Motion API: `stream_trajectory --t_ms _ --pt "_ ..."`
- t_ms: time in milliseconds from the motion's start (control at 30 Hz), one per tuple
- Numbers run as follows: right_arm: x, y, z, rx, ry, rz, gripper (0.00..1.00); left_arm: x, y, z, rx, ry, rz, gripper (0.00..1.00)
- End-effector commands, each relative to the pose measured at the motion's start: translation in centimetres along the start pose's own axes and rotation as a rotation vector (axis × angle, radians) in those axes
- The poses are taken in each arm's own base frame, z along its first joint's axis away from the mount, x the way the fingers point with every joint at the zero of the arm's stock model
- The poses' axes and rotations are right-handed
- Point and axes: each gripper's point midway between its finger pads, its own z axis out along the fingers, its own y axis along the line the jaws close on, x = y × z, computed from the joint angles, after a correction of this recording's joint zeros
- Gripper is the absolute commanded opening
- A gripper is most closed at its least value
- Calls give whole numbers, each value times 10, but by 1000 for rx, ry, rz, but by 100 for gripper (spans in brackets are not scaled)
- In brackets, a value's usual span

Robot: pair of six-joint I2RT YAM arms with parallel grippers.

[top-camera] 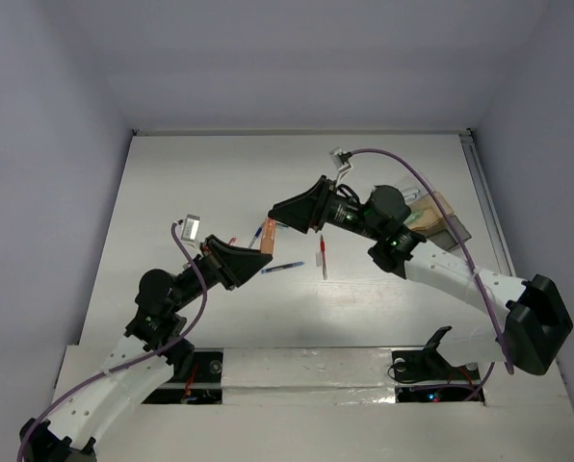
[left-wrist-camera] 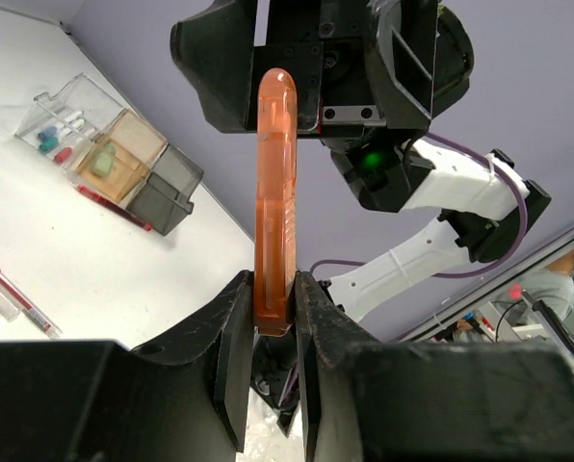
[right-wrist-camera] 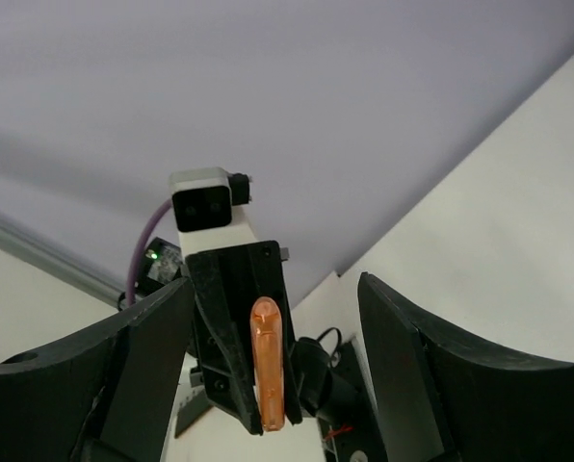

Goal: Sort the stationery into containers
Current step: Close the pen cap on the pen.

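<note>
Where the two arms meet above the middle of the table, the left gripper is pinched on the lower end of the pink-orange translucent piece. It holds the piece upright and clear of the surface. The right gripper faces it head-on with its fingers spread wide. The piece shows between them in the right wrist view, but contact cannot be confirmed.

Surroundings: two blue pens lie on the table under and just beside the raised grippers, one of them partly hidden by the held piece. A red pen lies near them, with a small clear item just beside it, too small to name. From overhead, the right arm and its purple cable cross in front of the containers, but much of them still shows.

Containers: the left wrist view shows them plainly, joined side by side at the right of the table.
- The clear box holds several small items in teal, red and white, none identifiable.
- The orange-tan box holds one pale green item.
- The grey boxes — contents not visible.

A second red pen lies on the table against the near side of the cluster, outside every box.
</note>
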Motion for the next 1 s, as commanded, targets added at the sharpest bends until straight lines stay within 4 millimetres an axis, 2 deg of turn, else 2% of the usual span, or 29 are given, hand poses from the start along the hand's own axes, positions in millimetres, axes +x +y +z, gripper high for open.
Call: stream_trajectory --t_ms 0,67,100,300,467,633,833,967 --pt "5 8 3 4 54 -61 74 -21 -27 4 76 -50 51 0" --pt "7 10 4 -1 57 -64 72 -21 -27 5 77 -49 48 0" --pt "8 9 4 2 58 -63 67 -21 -28 5 79 -50 48 0" --pt "14 7 5 5 75 -57 51 -21 -27 5 77 -50 43 0" --pt "20 5 5 8 89 -50 46 -23 -29 6 84 -55 40 0" --pt "24 2 3 14 98 -45 25 -24 -29 7 85 -59 40 0" --pt "34 -3 -2 25 109 -52 19 -31 -31 8 86 -94 13 0" --pt "42 0 -3 7 111 -55 12 -38 -35 10 97 -120 3 0"
